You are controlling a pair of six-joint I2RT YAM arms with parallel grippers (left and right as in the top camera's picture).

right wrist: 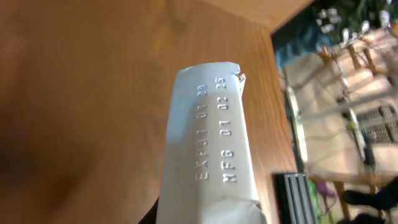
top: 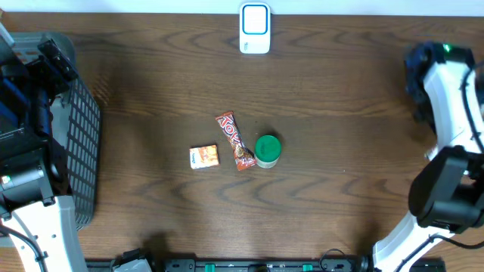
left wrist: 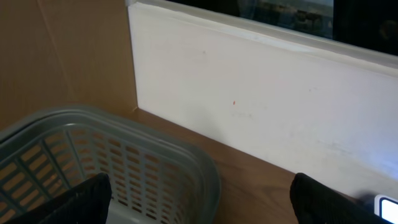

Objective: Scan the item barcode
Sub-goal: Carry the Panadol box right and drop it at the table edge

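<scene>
Three loose items at table (top: 340, 91) centre: small orange packet (top: 203, 156), red candy bar (top: 234, 140), green-lidded jar (top: 268, 149). Scanner (top: 255, 29) sits at the 12 o'clock edge. Right pincer (top: 416, 75), at 3 o'clock, is closed on a white carton (right wrist: 208, 143), date-stamp face toward the wrist camera; its fingers are hidden. Left pincer (left wrist: 200, 186) is spread wide, empty, over the grey basket (left wrist: 155, 143) at 9 o'clock.

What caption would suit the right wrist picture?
A white carton stamped with expiry and manufacture dates, held above the wooden table.
</scene>
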